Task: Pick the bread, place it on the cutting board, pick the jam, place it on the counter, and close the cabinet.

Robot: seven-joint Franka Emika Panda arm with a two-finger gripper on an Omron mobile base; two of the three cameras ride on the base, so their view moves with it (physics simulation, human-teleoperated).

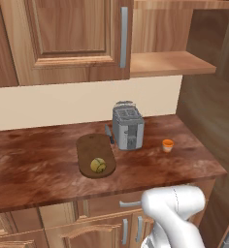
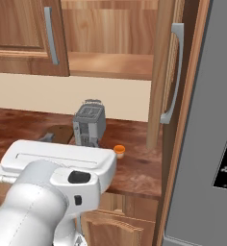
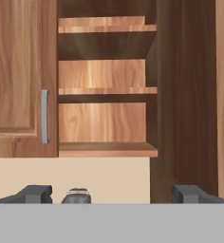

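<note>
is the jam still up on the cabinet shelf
No, the jam stands on the counter to the right of the toaster, well below the shelf.

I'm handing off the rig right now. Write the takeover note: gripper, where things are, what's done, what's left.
Gripper: open, holding nothing, facing the open cabinet; its visible shelves look bare.
Bread: on the cutting board, near its front end. Done.
Jam: upright on the counter, right of the toaster. Done.
Left: close the cabinet. Its right door stands swung out, edge-on in the right base view.
</note>
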